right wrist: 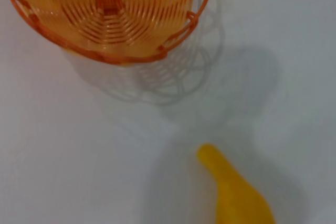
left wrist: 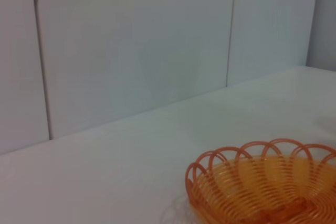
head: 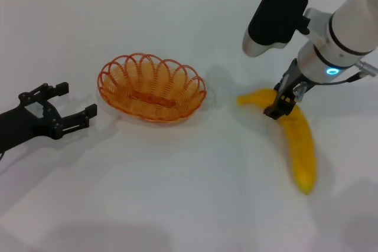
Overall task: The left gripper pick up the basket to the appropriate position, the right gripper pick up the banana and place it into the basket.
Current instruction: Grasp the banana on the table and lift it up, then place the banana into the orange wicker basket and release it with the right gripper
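Note:
The orange wire basket (head: 152, 87) stands on the white table left of centre. It also shows in the left wrist view (left wrist: 265, 184) and the right wrist view (right wrist: 107, 11). It holds nothing. My left gripper (head: 74, 101) is open and empty, low over the table just left of the basket, not touching it. The yellow banana (head: 297, 140) lies to the right of the basket, apart from it. Its tip shows in the right wrist view (right wrist: 236, 195). My right gripper (head: 282, 103) is down at the banana's upper part, near its curved end.
A white tiled wall (left wrist: 131, 40) rises behind the table's far edge. The white table (head: 177, 193) runs bare from the basket and banana to the near edge. The right arm's bulky white and black wrist (head: 280, 16) hangs above the banana.

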You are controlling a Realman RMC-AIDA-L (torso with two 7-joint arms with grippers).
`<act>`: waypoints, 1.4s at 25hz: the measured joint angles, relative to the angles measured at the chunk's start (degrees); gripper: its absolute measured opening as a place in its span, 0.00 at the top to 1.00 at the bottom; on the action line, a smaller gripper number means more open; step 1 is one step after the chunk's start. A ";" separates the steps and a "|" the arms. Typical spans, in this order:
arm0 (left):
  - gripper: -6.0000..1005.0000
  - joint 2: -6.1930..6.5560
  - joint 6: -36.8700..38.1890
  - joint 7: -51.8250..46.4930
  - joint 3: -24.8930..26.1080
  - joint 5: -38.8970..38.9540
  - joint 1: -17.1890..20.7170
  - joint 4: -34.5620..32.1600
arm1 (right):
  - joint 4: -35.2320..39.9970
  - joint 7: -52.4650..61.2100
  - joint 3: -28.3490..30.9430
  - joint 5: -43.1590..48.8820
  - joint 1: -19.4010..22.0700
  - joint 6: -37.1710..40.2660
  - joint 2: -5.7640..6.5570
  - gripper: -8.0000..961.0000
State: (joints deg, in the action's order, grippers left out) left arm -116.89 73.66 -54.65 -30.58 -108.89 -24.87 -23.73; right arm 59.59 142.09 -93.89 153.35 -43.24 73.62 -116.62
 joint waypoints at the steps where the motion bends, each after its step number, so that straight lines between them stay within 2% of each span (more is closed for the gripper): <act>1: 0.11 0.00 0.00 0.00 0.00 0.00 0.00 0.00 | 0.00 0.01 -0.06 -0.01 0.00 0.25 -0.01 0.33; 4: 0.11 0.00 0.00 0.00 0.00 0.00 0.00 0.00 | 0.01 0.03 -0.21 0.01 0.00 0.38 -0.01 0.33; 9: 0.11 0.00 -0.40 -0.02 0.00 0.00 0.32 0.00 | 1.87 0.03 0.00 -0.07 0.52 0.13 -0.01 0.49; 13: 0.11 -0.05 -0.52 -0.01 0.00 0.05 0.63 0.03 | 7.15 0.00 0.12 -0.24 2.48 -0.02 -0.01 0.48; 14: 0.11 -0.05 -0.54 0.10 0.00 0.12 0.67 0.33 | 10.70 -0.27 -0.07 -0.79 3.89 -0.26 -0.04 0.48; 21: 0.11 0.07 -1.41 1.04 0.12 0.32 0.67 1.49 | 17.38 -4.24 -0.43 -6.67 5.79 -2.50 -0.05 0.47; 26: 0.11 -0.03 -1.64 1.08 0.08 0.21 0.32 1.59 | 17.19 -7.27 -1.27 -10.45 3.65 -5.25 -0.04 0.46; 35: 0.11 -0.04 -1.65 1.20 0.09 0.16 -0.35 2.23 | 16.45 -8.36 -6.43 -11.25 -2.52 -9.17 -0.09 0.44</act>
State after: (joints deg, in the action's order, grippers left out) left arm -116.93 72.00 -53.45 -30.49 -108.73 -25.22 -21.50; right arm 76.04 133.74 -100.33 142.10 -45.76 64.46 -116.71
